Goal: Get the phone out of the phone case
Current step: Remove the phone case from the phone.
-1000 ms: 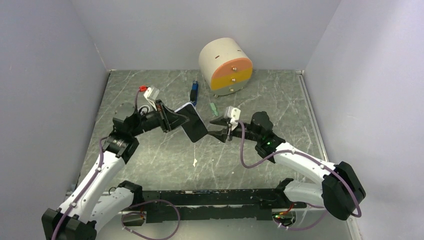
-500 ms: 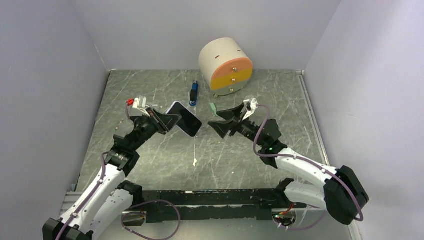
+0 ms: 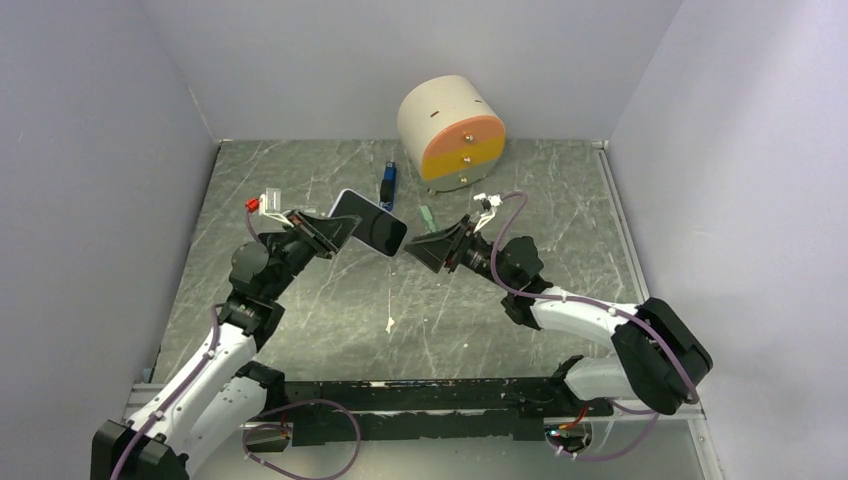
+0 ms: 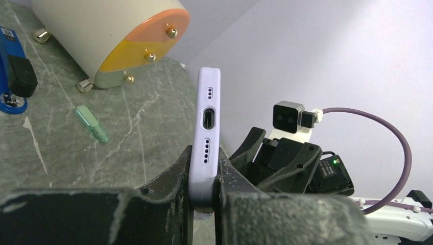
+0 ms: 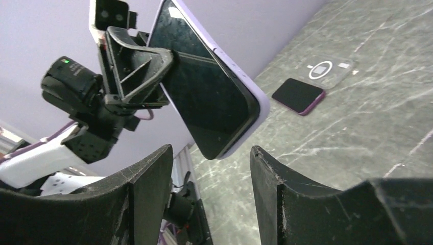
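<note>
Gripping phone (image 3: 370, 224) in lilac case (image 4: 209, 97), left gripper (image 3: 328, 229) fingers clamped on both faces, holding it aloft, near-left of round drawer box (image 3: 452, 132). Right gripper (image 3: 432, 251) fingers spread, empty, just beside phone, nearer than box.

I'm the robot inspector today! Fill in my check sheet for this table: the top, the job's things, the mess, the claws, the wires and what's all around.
Surface: grey marbled table, with one white scrap on it.
Job's things: phone inside its lilac case, held up in the air.
Clutter: round drawer box, blue stapler, small green stick, second phone and clear case lying flat.
Claws: left claw shut on the phone; right claw open, facing the phone's free end.
Cables: purple cable on each arm, away from the phone.
Surroundings: plain pale walls on three sides.
</note>
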`<state>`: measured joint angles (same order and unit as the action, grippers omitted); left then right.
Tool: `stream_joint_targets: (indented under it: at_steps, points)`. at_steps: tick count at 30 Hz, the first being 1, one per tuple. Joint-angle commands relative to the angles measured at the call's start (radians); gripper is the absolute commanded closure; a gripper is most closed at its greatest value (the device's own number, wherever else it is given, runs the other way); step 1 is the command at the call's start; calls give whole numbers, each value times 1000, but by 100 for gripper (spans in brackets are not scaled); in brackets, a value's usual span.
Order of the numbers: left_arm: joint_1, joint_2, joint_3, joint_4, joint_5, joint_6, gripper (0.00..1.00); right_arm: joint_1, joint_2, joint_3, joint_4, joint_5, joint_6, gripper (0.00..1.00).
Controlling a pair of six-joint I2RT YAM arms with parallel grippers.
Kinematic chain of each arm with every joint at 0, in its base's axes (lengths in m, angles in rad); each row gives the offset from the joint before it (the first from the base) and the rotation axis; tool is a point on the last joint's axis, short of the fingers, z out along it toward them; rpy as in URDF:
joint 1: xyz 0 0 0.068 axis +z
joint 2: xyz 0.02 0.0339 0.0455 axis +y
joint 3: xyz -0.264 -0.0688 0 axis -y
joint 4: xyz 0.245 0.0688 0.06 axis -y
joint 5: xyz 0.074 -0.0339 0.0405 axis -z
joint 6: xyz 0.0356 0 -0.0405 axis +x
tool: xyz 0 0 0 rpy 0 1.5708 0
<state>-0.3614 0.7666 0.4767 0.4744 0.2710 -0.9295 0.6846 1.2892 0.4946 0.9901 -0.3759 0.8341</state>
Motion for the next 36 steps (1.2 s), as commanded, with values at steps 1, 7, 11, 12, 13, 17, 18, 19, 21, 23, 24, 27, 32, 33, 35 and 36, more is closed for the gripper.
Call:
stream_joint_targets:
  at_steps: [1,7,11,12,13,17,18,19,21,23,24,27,32,33,35,36]
  points:
    - [-2,6,17,179,2,-62,98,10,15,46,140,-36,85,42]
    - [-2,35,10,235,17,-99,97,12,45,51,185,-45,118,47]
    - [-2,54,14,261,43,-116,98,11,58,49,226,-50,130,50]
    - [-2,56,15,263,44,-120,98,12,59,51,228,-53,131,51]
    - [-2,58,12,266,47,-122,97,12,60,54,228,-57,131,52]
    - [-2,64,10,280,57,-132,97,11,66,59,239,-58,133,53]
    - [-2,69,8,288,61,-137,98,11,67,61,242,-59,134,53]
    - [-2,71,6,297,63,-144,97,11,70,63,241,-60,133,54]
    - [-2,77,1,320,70,-158,97,11,75,63,244,-56,136,54]
    - [-2,80,2,328,76,-170,97,12,82,58,263,-53,141,54]
    - [-2,81,2,332,79,-177,97,11,84,56,269,-51,143,54]
    - [-2,83,-2,357,93,-203,97,12,81,55,274,-51,140,54]
    - [-2,107,-21,437,121,-267,97,12,83,64,271,-55,143,54]
    - [-2,112,-25,462,126,-278,97,11,86,64,277,-54,147,54]
    - [-3,121,-31,499,135,-298,97,9,90,66,283,-56,153,54]
    - [-3,123,-31,510,140,-304,97,10,92,68,284,-59,156,54]
